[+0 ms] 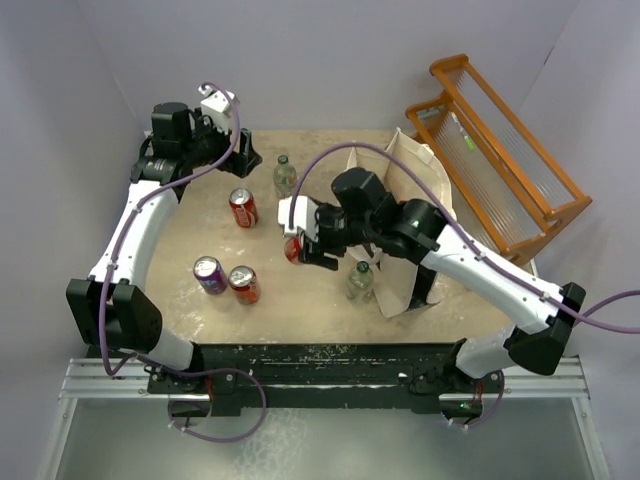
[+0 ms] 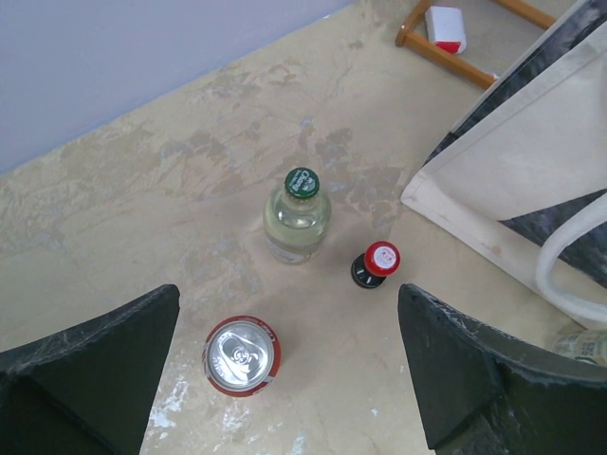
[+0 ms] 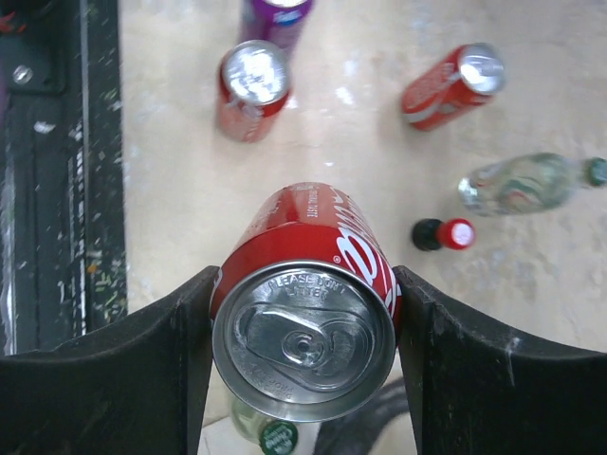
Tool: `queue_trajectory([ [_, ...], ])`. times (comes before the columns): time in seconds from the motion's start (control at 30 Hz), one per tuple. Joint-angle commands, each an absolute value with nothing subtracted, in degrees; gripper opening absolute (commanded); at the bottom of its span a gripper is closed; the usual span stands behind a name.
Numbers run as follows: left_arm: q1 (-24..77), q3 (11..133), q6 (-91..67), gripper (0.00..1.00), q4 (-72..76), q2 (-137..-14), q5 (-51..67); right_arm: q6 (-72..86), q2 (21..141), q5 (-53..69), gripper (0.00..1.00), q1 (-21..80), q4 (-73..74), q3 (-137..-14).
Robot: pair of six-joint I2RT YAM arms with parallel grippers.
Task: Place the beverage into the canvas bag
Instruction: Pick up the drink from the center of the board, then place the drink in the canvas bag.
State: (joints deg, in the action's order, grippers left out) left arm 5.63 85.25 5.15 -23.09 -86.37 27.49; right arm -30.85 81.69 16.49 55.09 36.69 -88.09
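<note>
- My right fingers are clamped on a red Coca-Cola can, one finger on each side. The pull-tab top points straight at my wrist camera.
- The can looks held up off the desk. It's just left of the canvas bag, so it's not in there yet.
- The bag stands on the right half of the desk, and my right arm reaches across over it.
- A green-capped bottle stands right by the bag's near corner, to the right of the can and nearer the front.
- A small black bottle with a red cap sits a bit past the can.
- My left fingers are spread wide with nothing between them, up over the far left part of the desk.
- From the left wrist camera I can see a second green-capped bottle standing upright. The little red-capped one is just beside it, and an upright red can is closer to me.
- Near the front left, a purple can and another red can stand just beside each other.
- The orange wooden rack is off the far right corner, behind the bag.
</note>
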Motion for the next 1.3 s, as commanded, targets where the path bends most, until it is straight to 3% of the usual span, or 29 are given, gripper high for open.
queue_trajectory([
  [0.0,5.4,88.2,2.1,0.98,-19.9,-86.5,30.9,-25.5,78.8,10.7,0.33,52.0,34.4,-97.6],
  [0.23,9.7,89.2,3.5,0.96,-19.3,-86.9,31.1,-21.3,78.5,12.9,0.33,40.0,36.1,-105.1],
  [0.7,21.1,94.9,-5.6,0.89,-15.7,-94.1,39.9,-16.0,72.4,16.7,0.31,19.5,33.8,-101.0],
  [1.0,24.9,103.0,-17.2,0.86,-16.0,-103.8,41.1,-23.5,71.4,17.4,0.32,18.7,33.5,-92.6],
  [1.27,26.4,108.6,-24.6,0.69,-15.8,-109.1,45.2,-27.4,73.0,20.6,0.32,18.7,33.9,-89.6],
])
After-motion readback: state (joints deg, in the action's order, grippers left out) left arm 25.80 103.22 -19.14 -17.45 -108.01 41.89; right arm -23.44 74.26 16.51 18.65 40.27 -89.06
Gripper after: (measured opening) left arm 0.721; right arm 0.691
